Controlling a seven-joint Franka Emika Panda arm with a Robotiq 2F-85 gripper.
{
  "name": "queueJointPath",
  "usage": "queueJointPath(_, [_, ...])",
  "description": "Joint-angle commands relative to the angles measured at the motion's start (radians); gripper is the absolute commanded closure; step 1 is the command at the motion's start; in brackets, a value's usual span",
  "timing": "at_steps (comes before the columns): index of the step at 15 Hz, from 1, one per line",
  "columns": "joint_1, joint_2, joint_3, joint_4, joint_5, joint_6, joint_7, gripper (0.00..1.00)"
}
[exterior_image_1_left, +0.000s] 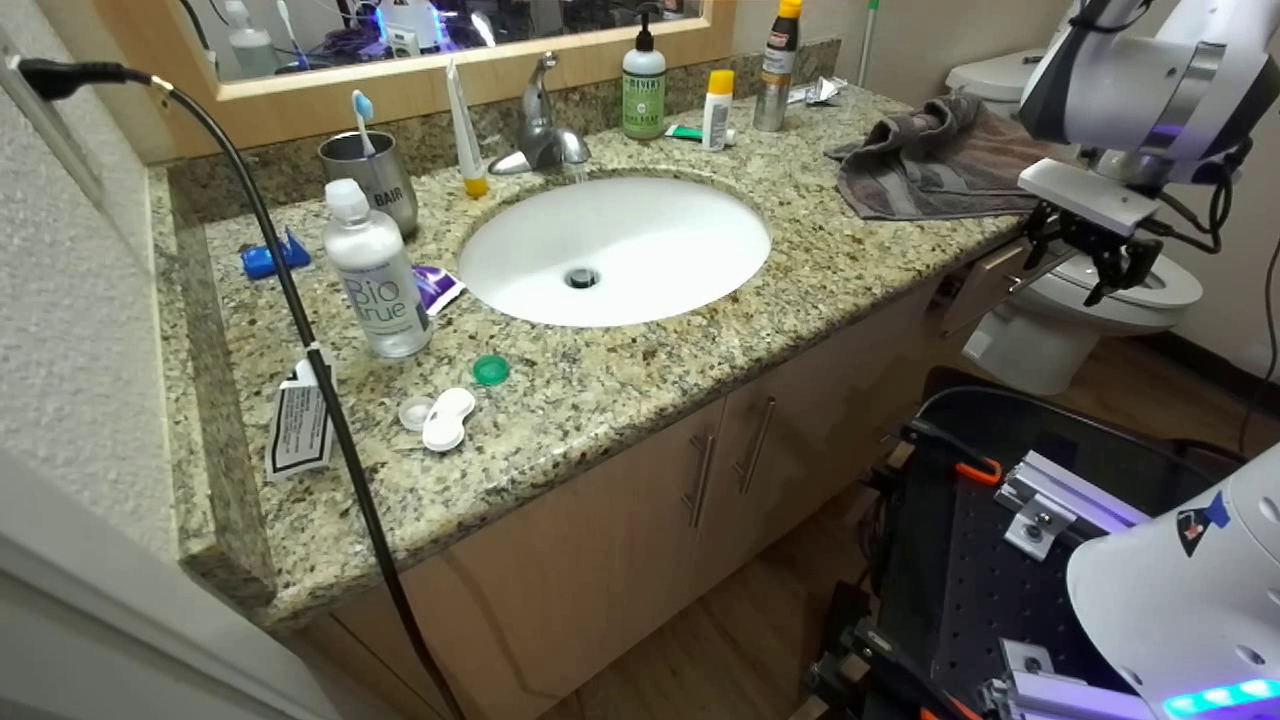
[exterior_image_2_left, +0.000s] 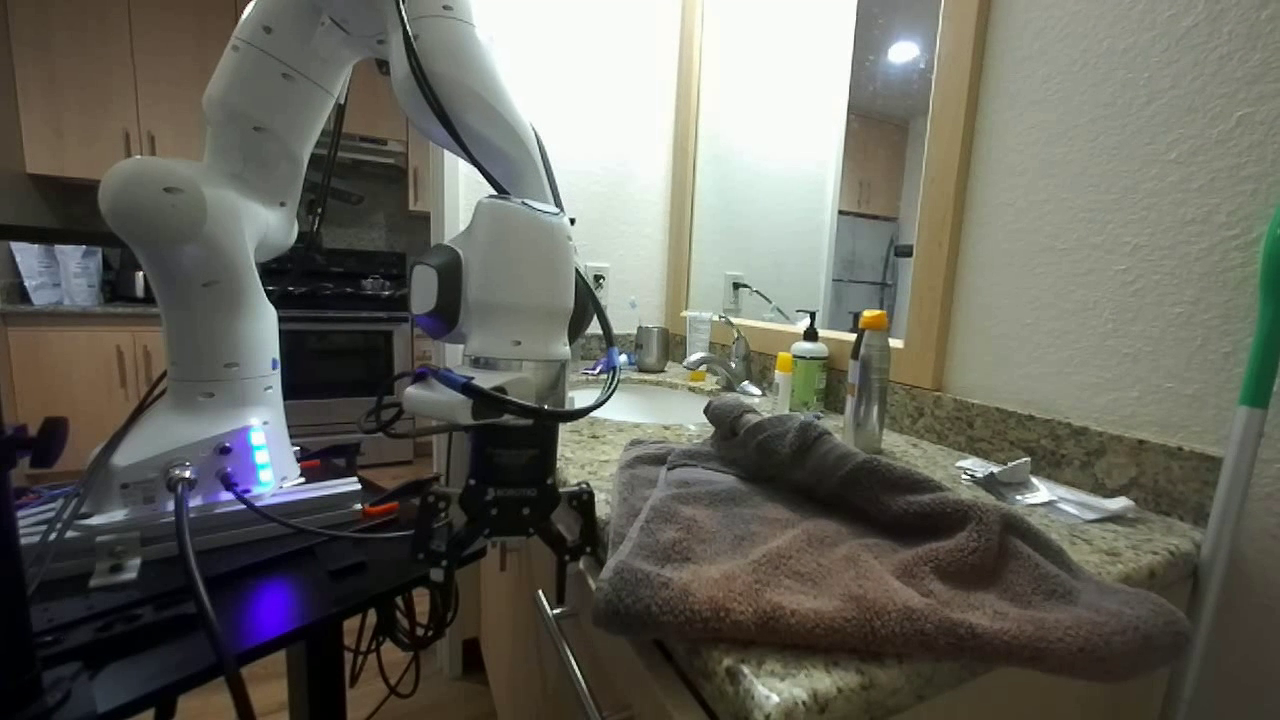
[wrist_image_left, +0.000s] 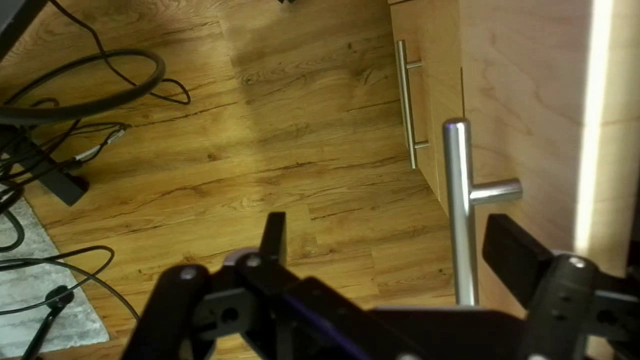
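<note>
Wood-plank floor (wrist_image_left: 310, 140) across the wrist view, black cables (wrist_image_left: 120, 95) looping at the left. Across to the claw (wrist_image_left: 392, 245), fingers spread wide, and there, in the gap near the finger on the right, the metal bar handle (wrist_image_left: 460, 215) on the drawer front (wrist_image_left: 530, 100)! Its long axis runs nearly upright in this view, visible end toward the top; the lower end is hidden behind the claw. Whether they touch is hard to tell. Farther right in an exterior view, a towel (exterior_image_2_left: 850, 570) drapes over the counter (exterior_image_2_left: 780, 685).
</note>
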Motion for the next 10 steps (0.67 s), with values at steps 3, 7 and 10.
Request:
queueJointPath(3, [-0.002,0.001,0.003,-0.003,0.006,0.014,0.002,0.0])
queueJointPath(7, [-0.034,0.015,0.02,0.021,-0.001,0.009,-0.05,0.0])
queueJointPath(10, [-0.056,0.028,0.025,0.04,-0.008,0.021,-0.092,0.0])
